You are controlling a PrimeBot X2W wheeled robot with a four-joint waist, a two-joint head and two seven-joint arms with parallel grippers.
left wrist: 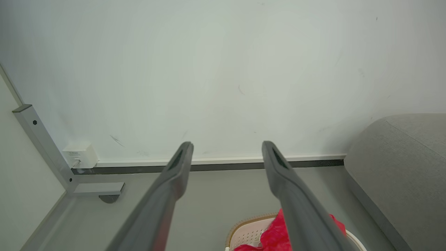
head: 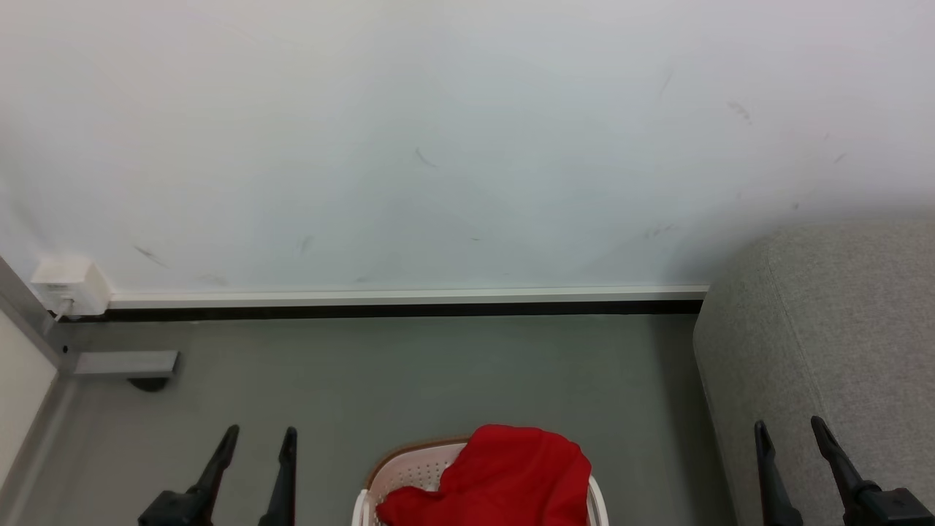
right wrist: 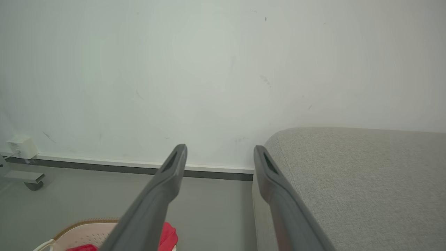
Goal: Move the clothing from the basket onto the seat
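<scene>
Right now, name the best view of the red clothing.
Head view: the red clothing lies unobstructed in the basket. Left wrist view: a finger covers part. Right wrist view: small scraps beside a finger.

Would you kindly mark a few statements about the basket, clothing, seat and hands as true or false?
1. The red clothing lies in the basket. True.
2. The seat stands on the robot's left of the basket. False: it is on the right.
3. The left hand and right hand are open, holding nothing. True.
4. Some clothing is on the seat. False: the clothing seen is in the basket.
</scene>
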